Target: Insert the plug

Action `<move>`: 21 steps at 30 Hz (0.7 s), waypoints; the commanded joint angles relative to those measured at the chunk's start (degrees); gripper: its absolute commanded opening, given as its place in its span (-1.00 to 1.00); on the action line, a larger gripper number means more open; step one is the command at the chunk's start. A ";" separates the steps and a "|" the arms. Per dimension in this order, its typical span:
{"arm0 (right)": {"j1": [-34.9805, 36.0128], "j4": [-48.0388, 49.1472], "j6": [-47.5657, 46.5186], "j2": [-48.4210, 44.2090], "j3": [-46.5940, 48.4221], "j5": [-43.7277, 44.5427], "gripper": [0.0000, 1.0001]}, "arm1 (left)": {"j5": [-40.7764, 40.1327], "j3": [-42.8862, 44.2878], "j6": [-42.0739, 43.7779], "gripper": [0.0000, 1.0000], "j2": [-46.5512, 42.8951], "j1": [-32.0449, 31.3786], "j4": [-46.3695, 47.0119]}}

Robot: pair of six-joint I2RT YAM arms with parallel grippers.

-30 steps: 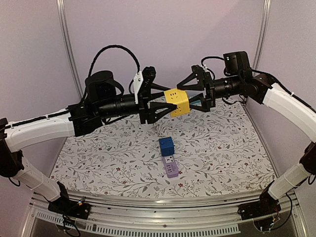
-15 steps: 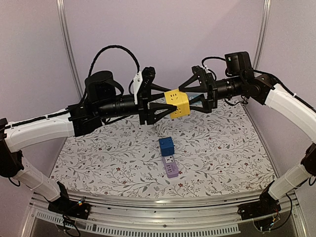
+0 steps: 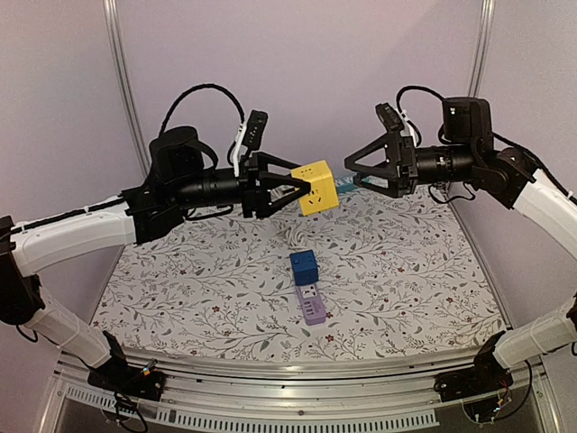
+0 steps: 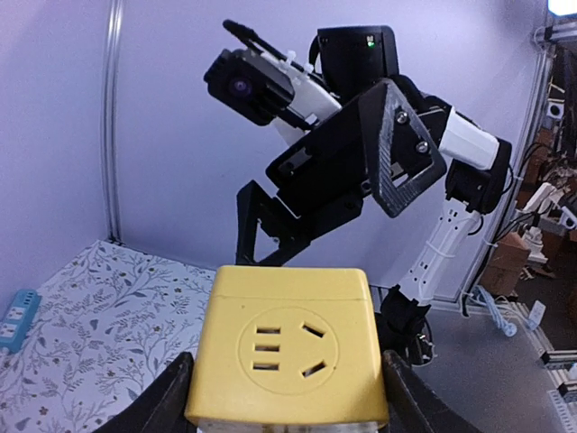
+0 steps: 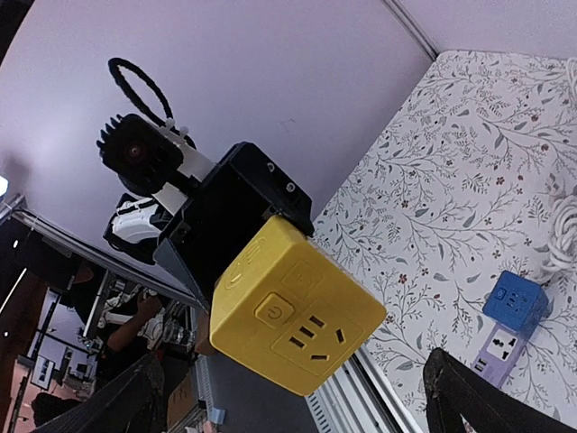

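Note:
My left gripper (image 3: 302, 191) is shut on a yellow cube socket (image 3: 316, 187) and holds it in the air above the table, with its black fingers (image 4: 171, 397) on both sides of the cube. The cube's socket face (image 4: 290, 347) points at the left wrist camera. It also shows in the right wrist view (image 5: 297, 316). My right gripper (image 3: 353, 168) is open and empty, apart from the cube on its left. A blue cube (image 3: 304, 267) and a purple power strip (image 3: 312, 305) lie mid-table. A white cable (image 5: 563, 225) runs to the blue cube (image 5: 518, 302). No separate plug shows clearly.
A teal power strip (image 3: 347, 185) lies at the back of the flowered table cover (image 3: 180, 289), and it also shows in the left wrist view (image 4: 18, 316). Purple walls and metal posts (image 3: 122, 81) close in the back and sides.
My right gripper has drawn back to the right, away from the yellow cube it was around. My left gripper has turned its wrist and the cube has shifted slightly.

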 commanded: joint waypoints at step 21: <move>4.95 13.19 -23.77 2.44 -1.68 0.05 0.98 | 17.36 -0.31 -40.39 -1.00 5.21 5.29 22.60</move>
